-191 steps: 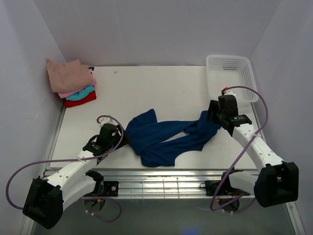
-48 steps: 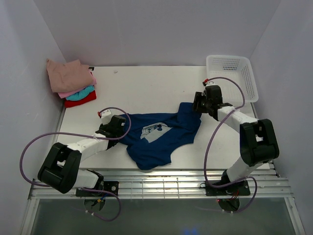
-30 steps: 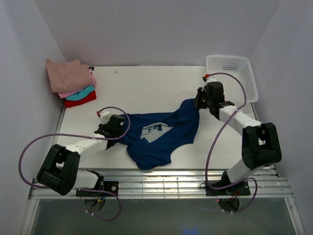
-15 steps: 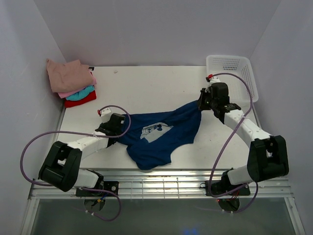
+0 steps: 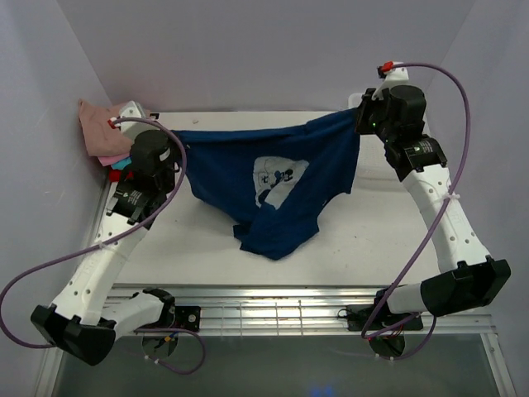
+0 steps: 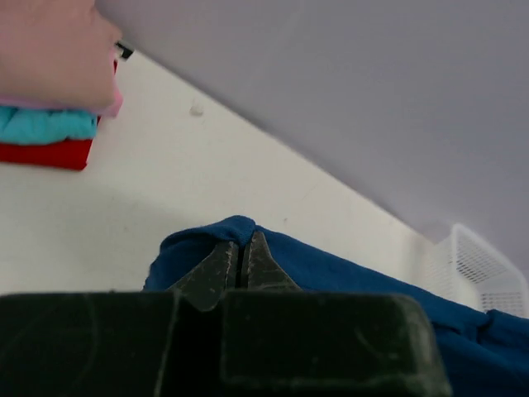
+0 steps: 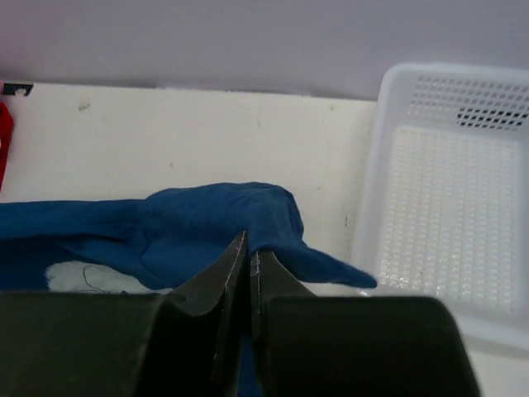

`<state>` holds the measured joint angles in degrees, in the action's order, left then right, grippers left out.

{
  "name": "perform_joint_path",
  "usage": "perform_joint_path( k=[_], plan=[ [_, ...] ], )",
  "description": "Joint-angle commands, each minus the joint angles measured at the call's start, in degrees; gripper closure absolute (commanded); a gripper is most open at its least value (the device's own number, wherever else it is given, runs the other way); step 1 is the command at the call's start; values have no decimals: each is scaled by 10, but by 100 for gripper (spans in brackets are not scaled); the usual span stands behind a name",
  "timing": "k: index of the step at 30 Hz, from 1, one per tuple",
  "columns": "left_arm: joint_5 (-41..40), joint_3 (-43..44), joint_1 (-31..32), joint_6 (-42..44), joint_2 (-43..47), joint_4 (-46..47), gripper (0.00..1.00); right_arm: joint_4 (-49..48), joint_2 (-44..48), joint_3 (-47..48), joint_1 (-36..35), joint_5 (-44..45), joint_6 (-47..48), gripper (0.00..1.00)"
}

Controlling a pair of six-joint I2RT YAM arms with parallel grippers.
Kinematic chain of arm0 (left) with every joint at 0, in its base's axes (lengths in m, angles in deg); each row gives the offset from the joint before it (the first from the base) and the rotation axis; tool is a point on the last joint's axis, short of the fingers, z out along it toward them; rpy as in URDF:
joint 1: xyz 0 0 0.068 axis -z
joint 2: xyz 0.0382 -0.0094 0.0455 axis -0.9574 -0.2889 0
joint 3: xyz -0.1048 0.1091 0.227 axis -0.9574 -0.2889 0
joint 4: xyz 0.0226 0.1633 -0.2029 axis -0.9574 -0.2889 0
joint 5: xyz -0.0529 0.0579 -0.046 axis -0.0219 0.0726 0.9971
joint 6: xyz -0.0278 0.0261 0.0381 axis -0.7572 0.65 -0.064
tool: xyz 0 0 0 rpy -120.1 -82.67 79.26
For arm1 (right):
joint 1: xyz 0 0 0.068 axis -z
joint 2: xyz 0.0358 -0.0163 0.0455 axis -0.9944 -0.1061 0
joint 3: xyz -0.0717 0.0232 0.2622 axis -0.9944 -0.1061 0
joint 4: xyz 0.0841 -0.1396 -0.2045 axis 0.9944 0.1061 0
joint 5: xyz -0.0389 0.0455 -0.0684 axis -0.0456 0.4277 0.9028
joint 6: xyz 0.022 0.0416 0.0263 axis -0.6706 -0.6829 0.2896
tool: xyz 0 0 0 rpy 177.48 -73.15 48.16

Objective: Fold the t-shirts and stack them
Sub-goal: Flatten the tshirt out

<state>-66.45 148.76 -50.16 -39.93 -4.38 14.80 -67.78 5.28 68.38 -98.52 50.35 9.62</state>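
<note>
Top view: navy tee (image 5: 273,178) hangs stretched above the table (image 5: 207,248) between left gripper (image 5: 172,147) at 10 o'clock and right gripper (image 5: 362,117) at 2; the left arm partly covers the folded tee stack (image 5: 101,132) at 10. Left wrist: jaws pressed together on a navy fold, stack at 10, white basket (image 6: 473,273) at 4. Right wrist: jaws pinch the tee's edge, basket at 2 with its mesh floor showing.

The navy shirt (image 5: 223,169) is soft matt cloth, the basket (image 7: 446,207) smooth white plastic mesh, the table (image 5: 207,248) smooth and matt.
</note>
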Motion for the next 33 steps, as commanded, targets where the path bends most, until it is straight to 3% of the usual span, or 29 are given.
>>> perform_joint_path(
  k=[1, 6, 12, 15, 19, 23, 29, 32, 33],
  plan=[
    [8, 50, -5, 38, 35, -57, 100, 46, 9, 74, 5, 26, 22, 92],
    [112, 38, -5, 26, 127, -103, 100, 103, 51, 128, 5, 19, 23, 92],
    [252, 46, -5, 28, 235, -177, 100, 166, 185, 145, 5, -61, 14, 92],
    [302, 122, -5, 29, 256, -237, 100, 218, 226, 204, 5, -93, 12, 92],
    [380, 266, -5, 14, 260, -291, 100, 289, 241, 359, 5, -116, -1, 92],
    [420, 343, -5, -9, 255, -318, 100, 332, 235, 464, 5, -132, -21, 92],
    [393, 311, -8, -30, 269, -321, 100, 276, 268, 383, 5, -135, -36, 92],
    [355, 226, -8, -38, 272, -305, 100, 224, 275, 277, 5, -128, -23, 92],
    [328, 162, -8, -40, 277, -276, 100, 207, 277, 214, 5, -123, -15, 92]
  ],
)
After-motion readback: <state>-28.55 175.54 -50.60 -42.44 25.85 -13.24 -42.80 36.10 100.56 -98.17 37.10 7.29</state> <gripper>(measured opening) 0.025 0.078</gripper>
